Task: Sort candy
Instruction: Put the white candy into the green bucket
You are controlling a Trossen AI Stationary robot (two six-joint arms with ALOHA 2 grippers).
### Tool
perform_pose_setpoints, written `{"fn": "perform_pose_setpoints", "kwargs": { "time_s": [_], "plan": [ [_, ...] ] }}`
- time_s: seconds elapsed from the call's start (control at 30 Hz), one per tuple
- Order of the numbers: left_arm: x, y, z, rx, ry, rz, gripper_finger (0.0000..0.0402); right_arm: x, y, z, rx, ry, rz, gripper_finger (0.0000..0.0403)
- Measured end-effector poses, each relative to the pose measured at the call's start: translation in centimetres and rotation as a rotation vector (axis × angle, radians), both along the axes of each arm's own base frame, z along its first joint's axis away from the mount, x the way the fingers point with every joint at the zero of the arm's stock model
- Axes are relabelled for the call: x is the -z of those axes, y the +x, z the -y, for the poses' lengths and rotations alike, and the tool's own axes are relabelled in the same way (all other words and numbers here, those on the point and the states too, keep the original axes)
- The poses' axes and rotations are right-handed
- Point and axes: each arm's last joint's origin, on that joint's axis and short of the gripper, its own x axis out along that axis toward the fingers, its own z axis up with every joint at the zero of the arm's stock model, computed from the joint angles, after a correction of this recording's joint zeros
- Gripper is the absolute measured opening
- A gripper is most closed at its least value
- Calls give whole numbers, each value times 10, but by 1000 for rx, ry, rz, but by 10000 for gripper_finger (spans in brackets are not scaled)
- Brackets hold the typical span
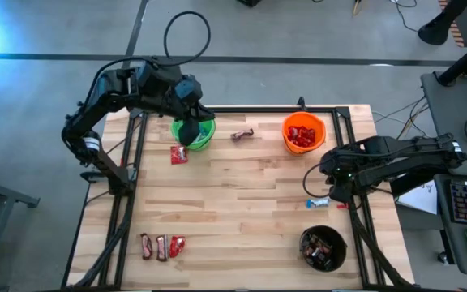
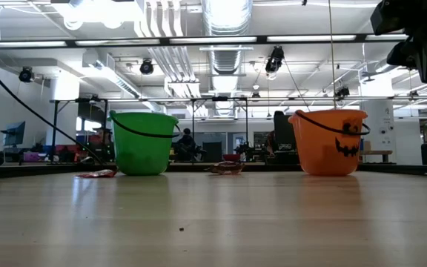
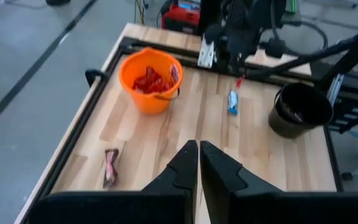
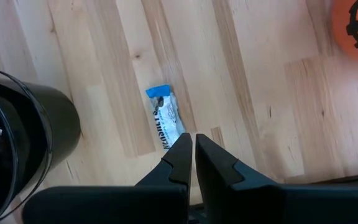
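My left gripper (image 1: 188, 132) hangs shut over the green bucket (image 1: 201, 135) at the table's far left; nothing shows between its fingers (image 3: 199, 157). My right gripper (image 4: 193, 144) is shut and hovers well above a light-blue-and-white bar (image 4: 165, 123) lying flat near the right edge (image 1: 318, 202). A red packet (image 1: 179, 154) lies beside the green bucket. A dark brown bar (image 1: 242, 135) lies between the green bucket and the orange bucket (image 1: 303, 134), which holds red packets. Two brown bars (image 1: 146, 246) and a red packet (image 1: 177, 246) lie at the near left.
A black bucket (image 1: 323, 248) with dark bars stands at the near right corner, close to my right arm. A black frame rail (image 1: 355, 162) runs along the table's edges. Bare wood stretches across the table's middle (image 1: 242, 195).
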Motion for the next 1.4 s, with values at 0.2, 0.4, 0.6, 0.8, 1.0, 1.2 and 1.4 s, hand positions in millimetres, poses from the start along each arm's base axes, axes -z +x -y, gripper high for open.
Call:
{"fn": "perform_pose_setpoints", "kwargs": {
  "time_s": [0.2, 0.4, 0.6, 0.8, 1.0, 1.2, 1.4],
  "plan": [
    [5, -4, 1, 17, 8, -73, 1, 0, 1, 1, 12, -43, 12, 13],
    [6, -4, 1, 8, -5, -78, 1, 0, 1, 5, 135, -128, 18, 13],
    [2, 0, 0, 12, 12, -24, 1, 0, 1, 5, 127, -132, 19, 13],
    [-12, 8, -2, -2, 28, 143, 1, 4, 1, 4, 47, -122, 5, 13],
    [7, -6, 1, -21, -38, -86, 1, 10, 0, 4, 86, -114, -20, 13],
    [32, 11, 9, -35, -53, -213, 1, 10, 0, 4, 86, -121, -19, 13],
    [71, 37, 20, 8, -61, -290, 1, 10, -1, 4, 86, -121, -25, 13]
  ]
}}
